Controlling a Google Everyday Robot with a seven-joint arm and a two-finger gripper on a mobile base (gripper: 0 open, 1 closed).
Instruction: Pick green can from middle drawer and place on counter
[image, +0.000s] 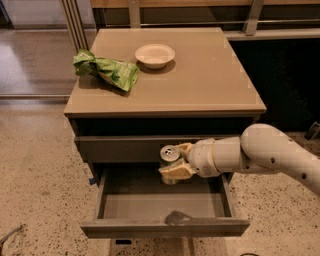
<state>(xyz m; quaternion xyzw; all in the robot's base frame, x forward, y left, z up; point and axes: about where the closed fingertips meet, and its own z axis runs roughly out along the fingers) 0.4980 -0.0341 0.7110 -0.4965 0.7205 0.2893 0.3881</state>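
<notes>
The green can, with its silver top showing, is held in my gripper, whose pale fingers are shut around it. The can hangs above the open middle drawer, in front of the shut drawer front above it. The drawer's inside is bare, with only a dark patch on its floor. My white arm reaches in from the right. The tan counter is above, at the level of the cabinet top.
A bright green foil snack bag lies at the counter's left. A shallow white bowl stands at the counter's back middle. Speckled floor surrounds the cabinet, with a dark railing and shelf behind it.
</notes>
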